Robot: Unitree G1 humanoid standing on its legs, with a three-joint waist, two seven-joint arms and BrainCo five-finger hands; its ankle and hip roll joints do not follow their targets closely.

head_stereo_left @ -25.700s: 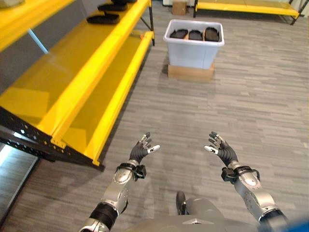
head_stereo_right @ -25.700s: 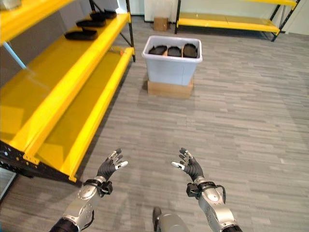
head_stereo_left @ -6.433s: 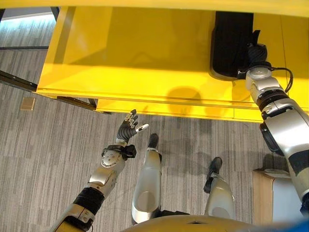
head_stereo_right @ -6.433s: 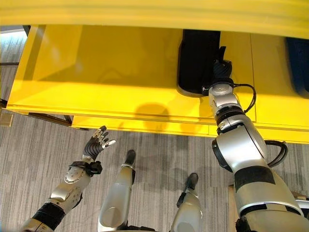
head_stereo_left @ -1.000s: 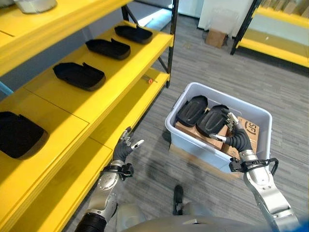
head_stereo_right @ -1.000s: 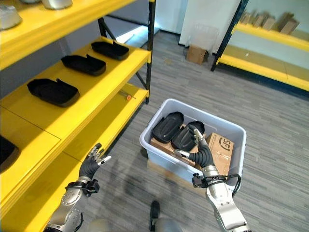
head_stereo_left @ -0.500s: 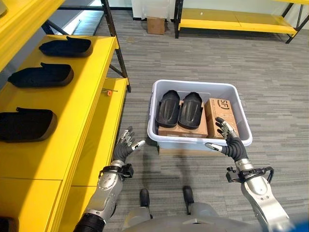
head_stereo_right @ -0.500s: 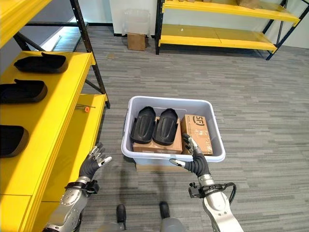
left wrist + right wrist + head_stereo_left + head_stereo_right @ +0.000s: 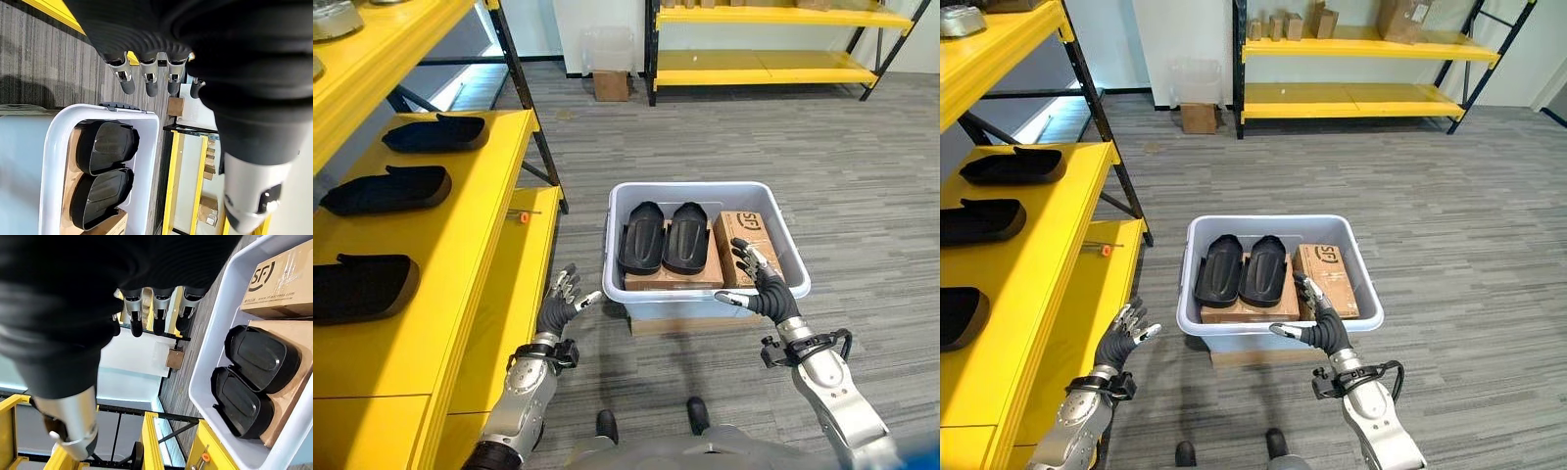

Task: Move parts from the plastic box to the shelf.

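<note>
Two black parts lie side by side on cardboard boxes in the plastic box. The right hand hovers at its near rim, seemingly not touching, fingers spread and empty. The left hand is loose and empty beside the yellow shelf.

The 2 head views look down from above at the plastic box ahead, shelf at left. Each wrist view looks close past its fingers at that box.

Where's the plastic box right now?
The plastic box sits on a low cardboard box straight ahead in the left eye view, just right of the yellow shelf, holding two black parts on cardboard boxes, with the right robot hand open at its near rim.
</note>
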